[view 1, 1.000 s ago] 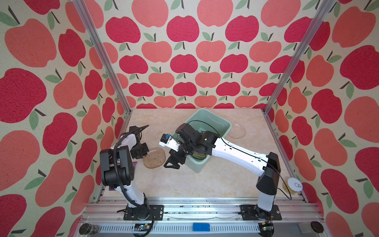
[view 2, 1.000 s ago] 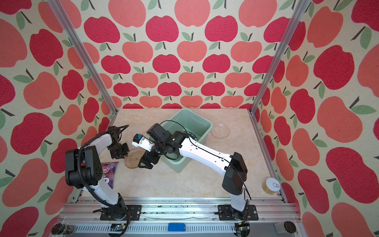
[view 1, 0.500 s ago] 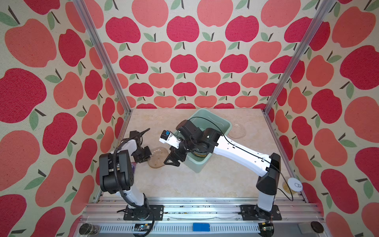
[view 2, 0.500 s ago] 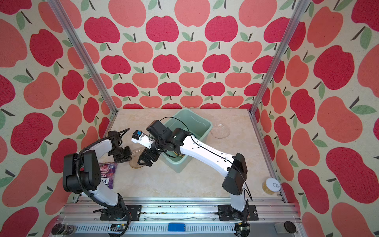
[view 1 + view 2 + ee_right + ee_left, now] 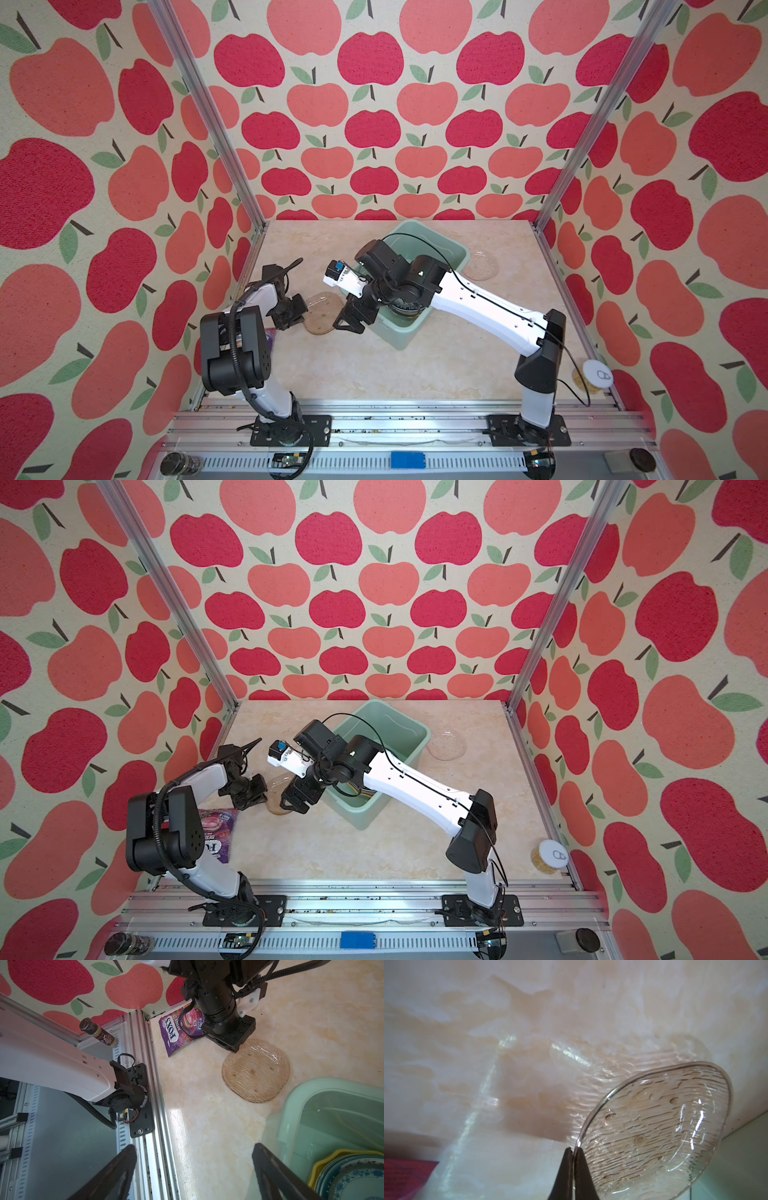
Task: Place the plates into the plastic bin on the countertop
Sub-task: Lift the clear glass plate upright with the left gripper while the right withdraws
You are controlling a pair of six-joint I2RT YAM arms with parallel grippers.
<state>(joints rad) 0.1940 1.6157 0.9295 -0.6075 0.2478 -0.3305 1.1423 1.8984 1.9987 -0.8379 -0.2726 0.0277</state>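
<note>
Far left, down on the front rail: a small bottle, standing upright. Next, a purple bag, flat on the countertop, partly hidden under the left arm.

Then the left arm itself: elbow bent up high, forearm reaching in and down toward the middle. At its tip, the left gripper, low by the countertop, closed tight on the left edge of a glass plate. In the left wrist view, both dark fingers pressed together with the thin rim between them. Looks tipped up a bit on the pinched side; hard to tell if the other side touches the countertop.

Just right of that plate, the right gripper, pointing down, spread wide, nothing in it. Hangs over bare countertop between the glass plate and the bin, close to the bin's left wall.

Behind it, the right arm: long and stretched out from its base at the front right, crossing over the near end of the bin and hiding part of it.

Inside the bin, at the near end, a stack of plates: yellow at the bottom, white ones with dark and blue patterns on top.

Right of the bin, a second glass plate, flat on the countertop, just beside the bin's wall.

Far right, near the front corner, a jar with a white lid, well apart from the rest.
</note>
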